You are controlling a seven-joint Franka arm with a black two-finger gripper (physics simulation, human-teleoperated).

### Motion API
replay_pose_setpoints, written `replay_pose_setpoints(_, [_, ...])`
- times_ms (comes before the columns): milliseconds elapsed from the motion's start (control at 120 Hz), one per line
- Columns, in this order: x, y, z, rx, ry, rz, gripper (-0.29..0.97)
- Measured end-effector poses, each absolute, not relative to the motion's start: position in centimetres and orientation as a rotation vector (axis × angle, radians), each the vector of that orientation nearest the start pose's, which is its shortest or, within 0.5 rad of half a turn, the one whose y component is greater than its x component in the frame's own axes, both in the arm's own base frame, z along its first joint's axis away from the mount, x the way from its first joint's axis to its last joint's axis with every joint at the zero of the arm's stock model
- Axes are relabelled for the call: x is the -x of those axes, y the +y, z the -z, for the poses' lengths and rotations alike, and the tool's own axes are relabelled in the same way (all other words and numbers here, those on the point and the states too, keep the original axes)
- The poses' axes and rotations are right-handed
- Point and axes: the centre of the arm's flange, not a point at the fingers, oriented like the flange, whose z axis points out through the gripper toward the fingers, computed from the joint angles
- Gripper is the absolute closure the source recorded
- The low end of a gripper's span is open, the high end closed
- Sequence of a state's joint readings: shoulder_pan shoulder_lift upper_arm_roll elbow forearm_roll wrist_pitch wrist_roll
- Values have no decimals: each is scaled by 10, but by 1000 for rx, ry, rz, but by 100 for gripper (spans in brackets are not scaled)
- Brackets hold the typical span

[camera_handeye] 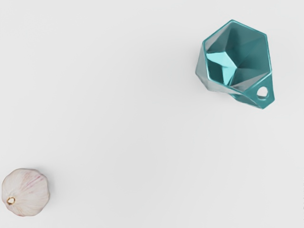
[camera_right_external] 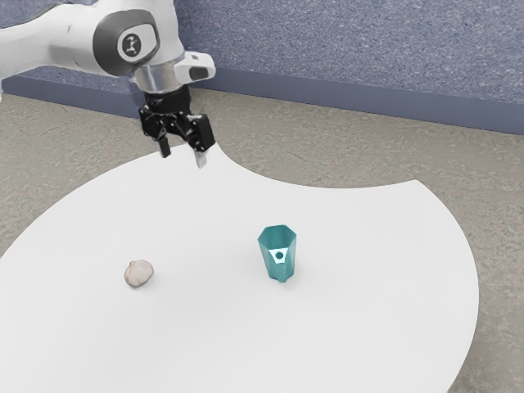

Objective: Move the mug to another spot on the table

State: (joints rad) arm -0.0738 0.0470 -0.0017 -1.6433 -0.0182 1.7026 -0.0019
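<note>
A teal faceted mug (camera_right_external: 277,254) stands upright near the middle of the round white table (camera_right_external: 368,327), its small handle facing the camera. From the wrist view I look down into the mug (camera_handeye: 235,61), handle at its side. My black gripper (camera_right_external: 182,154) hangs high above the table's far edge, well to the exterior view's left of the mug and apart from it. Its fingers are open with nothing between them.
A pale garlic bulb (camera_right_external: 138,273) lies on the table toward the exterior view's left; the garlic bulb (camera_handeye: 25,192) sits far from the mug. Beyond the table's rim there is a grey-brown floor (camera_right_external: 344,139) and a blue wall.
</note>
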Motion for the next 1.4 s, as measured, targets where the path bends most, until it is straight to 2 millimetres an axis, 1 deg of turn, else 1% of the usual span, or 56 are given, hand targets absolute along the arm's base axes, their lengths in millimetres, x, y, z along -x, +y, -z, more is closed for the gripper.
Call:
replay_pose_setpoints(50, [-579, -59, -552, 3161, 110, -4, 0])
replay_pose_setpoints(125, [-588, -84, -527, 3172, 114, -9, 0])
replay_pose_setpoints(175, [-592, -98, -516, 3184, 96, -1, 0])
replay_pose_setpoints(233, [-596, -108, -508, 3196, 49, 11, 0])
replay_pose_setpoints(325, [-595, -123, -487, 3206, -32, -10, 0])
replay_pose_setpoints(392, [-592, -129, -469, 3205, -92, -32, 0])
replay_pose_setpoints(542, [-588, -130, -430, 3195, -239, -65, 0])
replay_pose_setpoints(575, [-587, -135, -426, 3196, -269, -55, 0])
replay_pose_setpoints(692, [-582, -168, -422, 3205, -365, -14, 0])
replay_pose_setpoints(758, [-581, -181, -418, 3203, -442, -8, 0])
replay_pose_setpoints(817, [-582, -185, -412, 3194, -523, -13, 0])
replay_pose_setpoints(908, [-590, -186, -393, 3174, -649, -30, 0])
replay_pose_setpoints(1033, [-595, -194, -369, 3154, -771, -28, 0])
replay_pose_setpoints(1083, [-595, -203, -363, 3148, -790, -14, 0])
replay_pose_setpoints(1133, [-596, -207, -354, 3137, -822, -11, 0])
replay_pose_setpoints(1208, [-599, -207, -340, 3107, -854, 4, 0])
replay_pose_setpoints(1400, [-606, -207, -318, 3049, -881, 104, 0])
